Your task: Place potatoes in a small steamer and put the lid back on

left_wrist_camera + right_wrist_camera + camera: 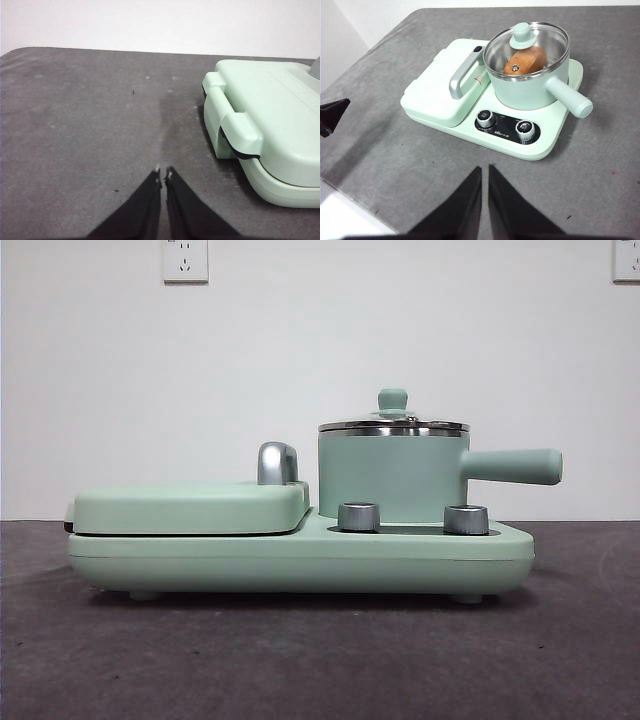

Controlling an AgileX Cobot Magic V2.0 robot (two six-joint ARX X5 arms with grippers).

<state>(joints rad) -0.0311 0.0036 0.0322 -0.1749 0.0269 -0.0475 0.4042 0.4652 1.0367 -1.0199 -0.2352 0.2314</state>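
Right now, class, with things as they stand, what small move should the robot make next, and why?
Probably none beyond holding both arms back: the potato already lies inside the pot, the lid sits on its rim, and both grippers, left and right, are shut and clear of it.

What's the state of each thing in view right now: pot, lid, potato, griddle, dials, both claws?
small steamer: upright on the cooker base, lid on.
lid: seated on the steamer rim, knob up.
potato: inside the steamer, seen through the glass.
griddle cover: closed flat.
dials: two on the front panel; setting unreadable.
left claw: shut, empty, over bare table beside the cooker.
right claw: shut, empty, pulled back from the cooker.
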